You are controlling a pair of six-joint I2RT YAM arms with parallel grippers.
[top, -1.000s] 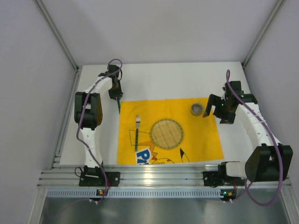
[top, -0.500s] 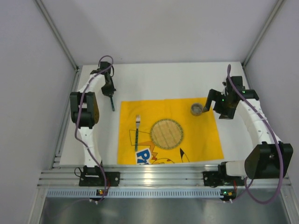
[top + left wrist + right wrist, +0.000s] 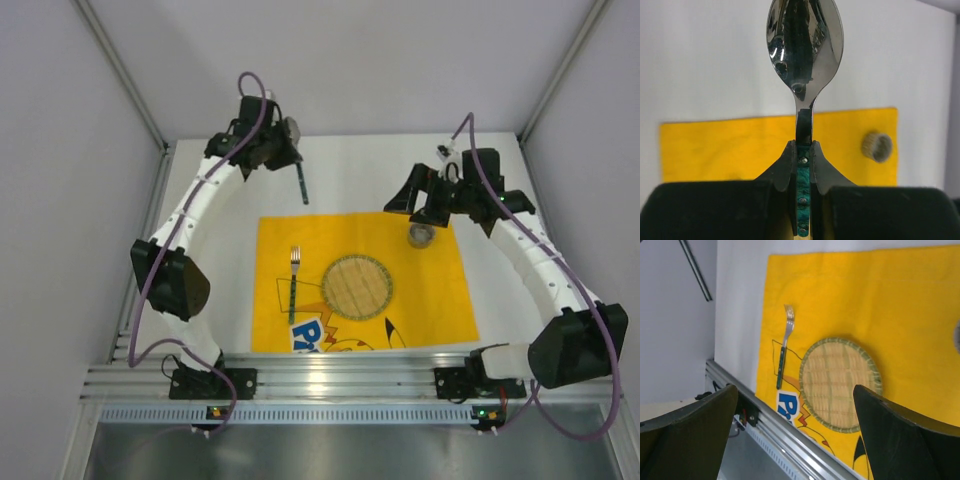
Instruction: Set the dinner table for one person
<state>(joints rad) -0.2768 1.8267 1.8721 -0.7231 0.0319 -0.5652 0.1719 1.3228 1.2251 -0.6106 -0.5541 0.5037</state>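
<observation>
Yellow cloth (image 3: 440, 290) lies mid-frame on the white dinner table (image 3: 350, 165), which fills the middle of the top view. The left gripper (image 3: 803, 155) pinches the spoon (image 3: 805, 45) tight. It has swung the spoon from the picture's left side to the upper middle. The right gripper (image 3: 794, 400) gapes wide and holds nothing. The spoon is not set down yet.

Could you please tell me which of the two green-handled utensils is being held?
The spoon, clamped in the left gripper; the fork lies on the yellow cloth.
</observation>
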